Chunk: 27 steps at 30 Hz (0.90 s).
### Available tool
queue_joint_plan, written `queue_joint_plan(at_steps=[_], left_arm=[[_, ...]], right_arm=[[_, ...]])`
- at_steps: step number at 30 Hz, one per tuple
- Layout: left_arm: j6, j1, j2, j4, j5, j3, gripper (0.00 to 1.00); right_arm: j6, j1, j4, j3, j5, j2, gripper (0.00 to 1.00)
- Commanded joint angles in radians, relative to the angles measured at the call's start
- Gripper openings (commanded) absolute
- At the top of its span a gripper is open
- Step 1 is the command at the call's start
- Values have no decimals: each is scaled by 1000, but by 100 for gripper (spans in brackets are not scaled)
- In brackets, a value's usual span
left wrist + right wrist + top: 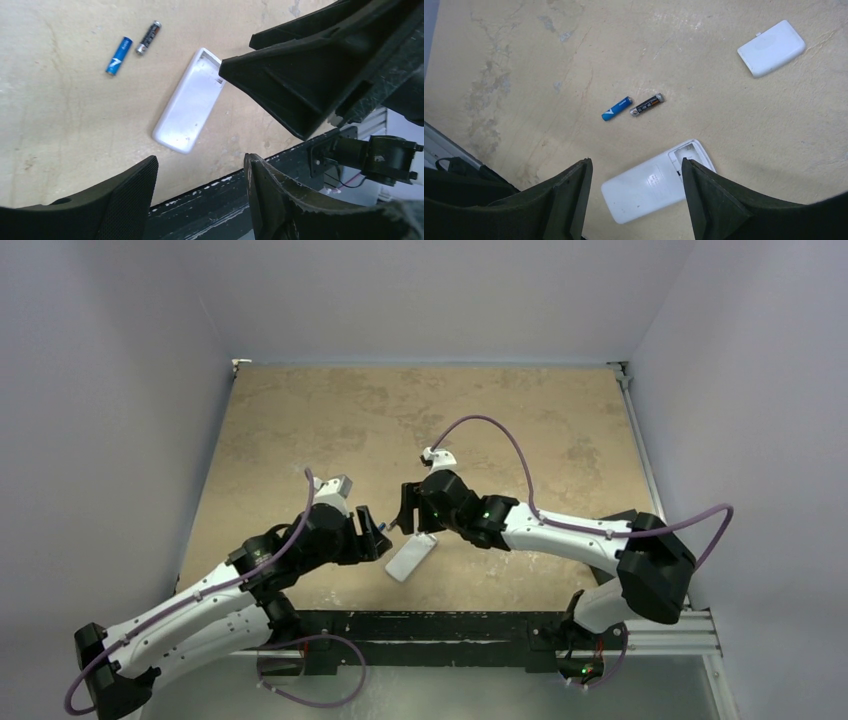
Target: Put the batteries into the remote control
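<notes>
Hanging nearest, the right gripper (pixel 635 165) is holding its jaws wide apart and empty over the remote control (pixel 649 187), which is lying back-up on the worktop (pixel 524 60) with its compartment uncovered. The left gripper (pixel 200 160) is gaping empty beside the remote control. The blue battery (pixel 616 108) and dark battery (pixel 647 105) are lying nearly end to end near the remote control, and the white cover (pixel 771 47) is sitting farther off.

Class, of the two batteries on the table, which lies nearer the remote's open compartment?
The dark battery; the blue battery lies beyond it, farther from the remote control.
</notes>
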Motion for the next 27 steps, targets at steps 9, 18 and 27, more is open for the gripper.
queue_joint_plan(at_steps=[9, 18, 27], left_arm=[[150, -3, -106, -101, -127, 119, 66], [239, -3, -127, -139, -155, 209, 66], [313, -2, -106, -109, -160, 219, 66]], right_arm=[[201, -6, 1, 116, 75, 125, 61], [299, -4, 27, 143, 112, 219, 51], [381, 14, -39, 236, 158, 322, 52]])
